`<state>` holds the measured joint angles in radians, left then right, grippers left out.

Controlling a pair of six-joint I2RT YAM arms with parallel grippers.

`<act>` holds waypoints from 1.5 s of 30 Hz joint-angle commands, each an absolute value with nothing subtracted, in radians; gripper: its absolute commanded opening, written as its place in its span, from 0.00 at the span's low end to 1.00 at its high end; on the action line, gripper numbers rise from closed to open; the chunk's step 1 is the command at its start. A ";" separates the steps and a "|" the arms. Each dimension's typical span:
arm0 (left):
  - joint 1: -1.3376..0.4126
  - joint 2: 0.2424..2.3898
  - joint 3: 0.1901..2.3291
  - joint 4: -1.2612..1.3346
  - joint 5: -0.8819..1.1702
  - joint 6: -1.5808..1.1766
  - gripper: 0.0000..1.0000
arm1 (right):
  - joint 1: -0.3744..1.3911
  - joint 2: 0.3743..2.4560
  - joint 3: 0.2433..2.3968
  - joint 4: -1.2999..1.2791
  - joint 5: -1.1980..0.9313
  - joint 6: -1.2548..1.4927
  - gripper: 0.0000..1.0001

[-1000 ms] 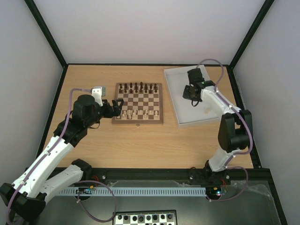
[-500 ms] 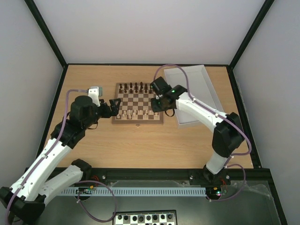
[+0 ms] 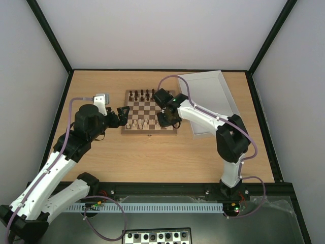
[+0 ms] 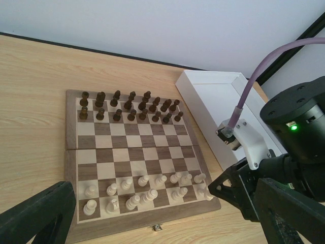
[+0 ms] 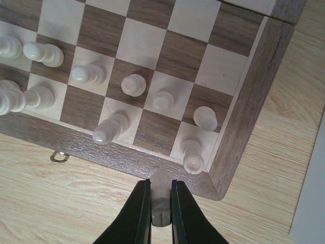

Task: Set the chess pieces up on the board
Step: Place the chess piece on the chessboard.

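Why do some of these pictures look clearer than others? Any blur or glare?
Top view: even, soft light, no glare, but the pale pieces on the board are too small to tell apart. Left wrist view: board sharp, its own fingers dark and soft-edged. Right wrist view: those pieces crisp with faint shadows.

Bright, even, diffuse light falls from overhead in the top view. The arms throw only faint, soft-edged shadows on the wooden table (image 3: 152, 152) around the board (image 3: 150, 113). Right of the board, the white tray (image 3: 216, 96) is nearly washed out. The black posts (image 3: 51, 38) splay outward toward the corners, a wide-lens effect.

From the left wrist the board is crisp, but the left gripper's fingers (image 4: 38, 216), nearest the lens, are dark and blurred. A green lamp (image 4: 293, 127) right of the board glows with a small halo.

From the right wrist the cream chess pieces (image 5: 134, 84) run near white and lean with perspective. The one pinched in the right gripper (image 5: 161, 201) sits greyish in shade.
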<state>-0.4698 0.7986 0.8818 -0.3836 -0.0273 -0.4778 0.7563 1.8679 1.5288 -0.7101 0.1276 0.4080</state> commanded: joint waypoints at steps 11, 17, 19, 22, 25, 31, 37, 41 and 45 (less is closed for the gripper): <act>-0.465 0.794 0.897 -0.393 -0.036 -0.474 0.99 | 0.795 1.958 1.565 -0.729 0.141 0.411 0.01; -0.465 0.795 0.898 -0.395 -0.040 -0.474 0.99 | 0.797 1.977 1.568 -0.699 0.168 0.417 0.01; -0.465 0.794 0.900 -0.395 -0.041 -0.474 0.99 | 0.797 1.984 1.570 -0.689 0.172 0.419 0.02; -0.465 0.795 0.901 -0.398 -0.043 -0.473 0.99 | 0.797 1.995 1.572 -0.675 0.180 0.420 0.01; -0.464 0.795 0.900 -0.399 -0.044 -0.474 0.99 | 0.797 1.996 1.573 -0.663 0.188 0.422 0.02; -0.465 0.792 0.900 -0.402 -0.048 -0.473 0.99 | 0.797 2.007 1.576 -0.650 0.195 0.423 0.02; -0.465 0.787 0.900 -0.405 -0.051 -0.474 1.00 | 0.796 2.015 1.573 -0.644 0.203 0.423 0.04; -0.465 0.787 0.900 -0.407 -0.051 -0.474 0.99 | 0.798 2.021 1.573 -0.646 0.211 0.423 0.05; -0.465 0.787 0.902 -0.408 -0.052 -0.472 0.99 | 0.797 2.017 1.570 -0.645 0.218 0.423 0.09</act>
<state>-0.4698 0.7982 0.8818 -0.3889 -0.0456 -0.4774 0.7898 2.0029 1.5497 -0.6239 0.1940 0.4126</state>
